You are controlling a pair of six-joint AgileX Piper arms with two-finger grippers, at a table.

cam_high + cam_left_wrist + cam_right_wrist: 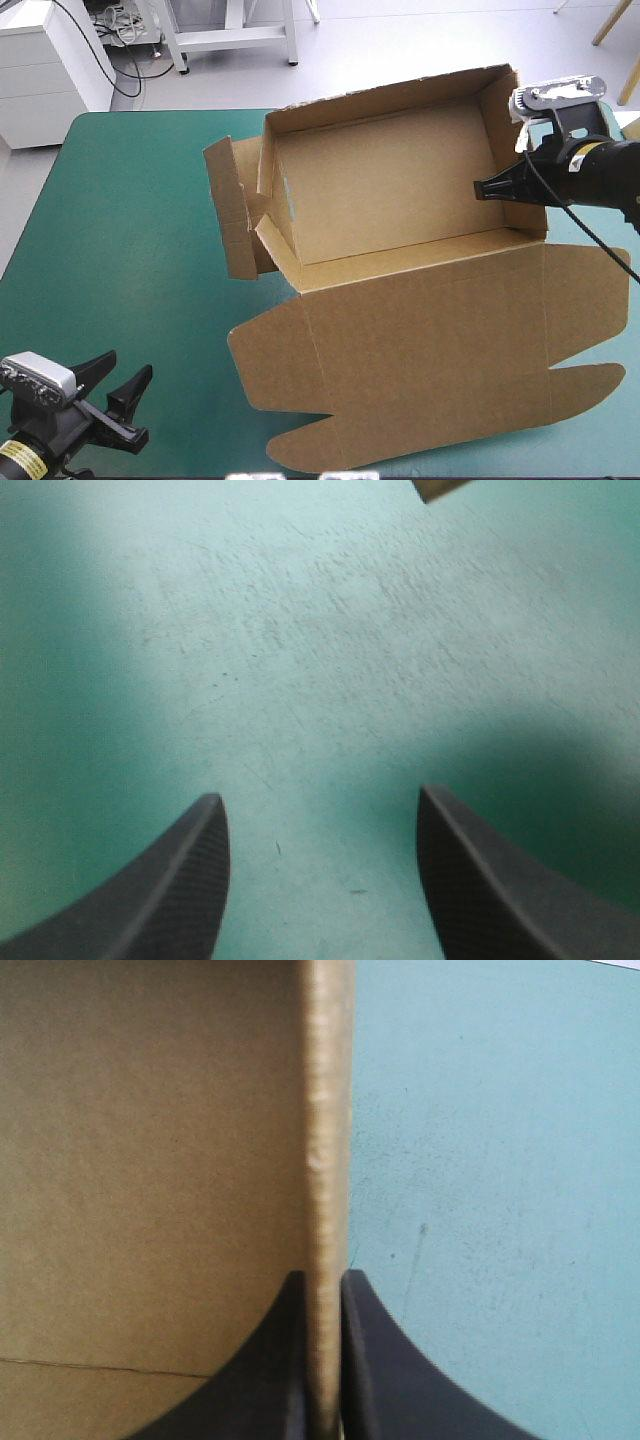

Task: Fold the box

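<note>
The brown box (390, 190) sits mid-table as an open tray with its walls raised, and its lid (430, 370) lies flat toward the near edge. On the tray's left side a flap (228, 205) stands out loose. My right gripper (490, 188) is shut on the box's right wall; in the right wrist view that wall's edge (328, 1160) runs up between the black fingers (375, 1360). My left gripper (112, 392) stands open at the near left corner, over bare teal-green cover (320, 680), with nothing between its fingers (175, 880). A brown corner of the box (440, 488) shows far ahead of it.
The teal-green cover (110, 230) is bare along the table's left side. A white cabinet (50, 60) and a white frame stand beyond the far edge. The lid reaches almost to the table's near and right edges.
</note>
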